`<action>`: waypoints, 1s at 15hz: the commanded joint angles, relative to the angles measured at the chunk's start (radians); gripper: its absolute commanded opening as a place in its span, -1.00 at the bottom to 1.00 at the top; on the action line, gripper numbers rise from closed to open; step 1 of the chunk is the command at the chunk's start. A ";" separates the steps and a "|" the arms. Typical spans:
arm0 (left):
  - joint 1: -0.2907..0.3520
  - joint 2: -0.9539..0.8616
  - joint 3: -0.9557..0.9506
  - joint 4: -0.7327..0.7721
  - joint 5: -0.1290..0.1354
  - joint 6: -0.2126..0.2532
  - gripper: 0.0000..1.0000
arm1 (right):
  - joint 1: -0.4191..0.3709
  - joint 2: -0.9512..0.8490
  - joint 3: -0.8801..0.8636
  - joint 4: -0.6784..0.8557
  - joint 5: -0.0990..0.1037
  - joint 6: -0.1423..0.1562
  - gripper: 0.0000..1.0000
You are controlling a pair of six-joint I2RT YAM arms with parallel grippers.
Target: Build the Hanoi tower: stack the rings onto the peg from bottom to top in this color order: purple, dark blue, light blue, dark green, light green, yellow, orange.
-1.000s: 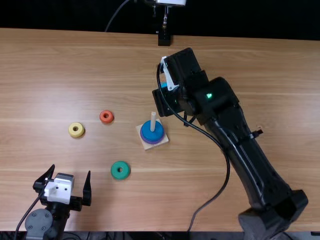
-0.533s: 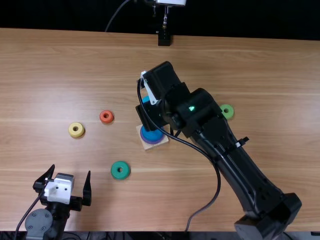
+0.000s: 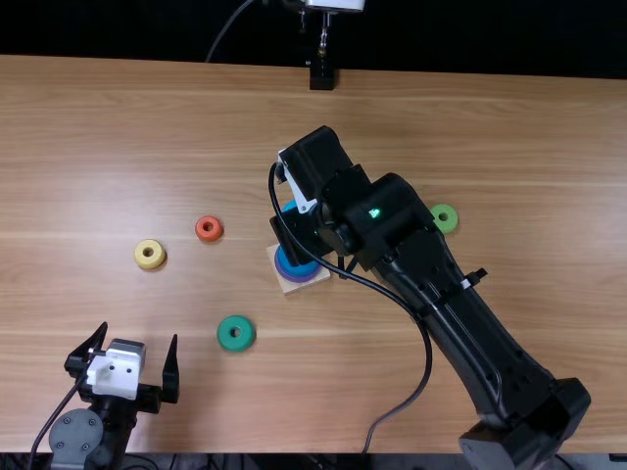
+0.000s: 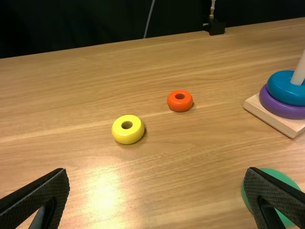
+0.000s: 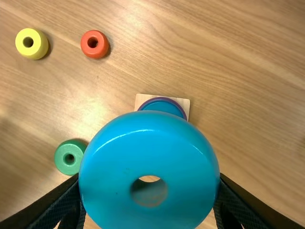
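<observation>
Two rings, purple (image 4: 280, 107) and dk. blue (image 4: 285, 90), are sitting on the peg (image 4: 299, 70). R gripper (image 5: 150, 181) is now holding lt. blue (image 5: 147, 152) still near the peg, so ring no. 3 is looking nearly due. It's clamping lt. blue by its sides, above the base (image 4: 255, 105) (can't tell if the hole's lining up w/ the peg). L gripper (image 3: 140, 333) is hanging near left, spread, holding nothing.

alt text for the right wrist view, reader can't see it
Right gripper holding a light blue ring, which partly hides a base stacked with a dark blue ring over a purple one. Yellow, orange and dark green rings lie on the table.
</observation>
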 commanded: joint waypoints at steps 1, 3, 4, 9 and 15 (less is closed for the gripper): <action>0.011 -0.012 -0.105 -0.079 0.015 0.013 1.00 | -0.003 -0.018 -0.013 0.003 0.012 -0.008 -1.00; 0.011 -0.012 -0.105 -0.079 0.015 0.013 1.00 | -0.006 -0.015 -0.010 0.007 0.012 -0.008 -1.00; 0.011 -0.012 -0.105 -0.079 0.015 0.013 1.00 | -0.006 -0.011 -0.009 0.011 0.012 -0.008 -1.00; 0.011 -0.012 -0.105 -0.079 0.015 0.013 1.00 | -0.006 0.015 -0.003 0.014 0.010 -0.008 -1.00; 0.011 -0.012 -0.105 -0.079 0.015 0.013 1.00 | -0.006 0.048 -0.001 0.014 0.007 -0.006 -1.00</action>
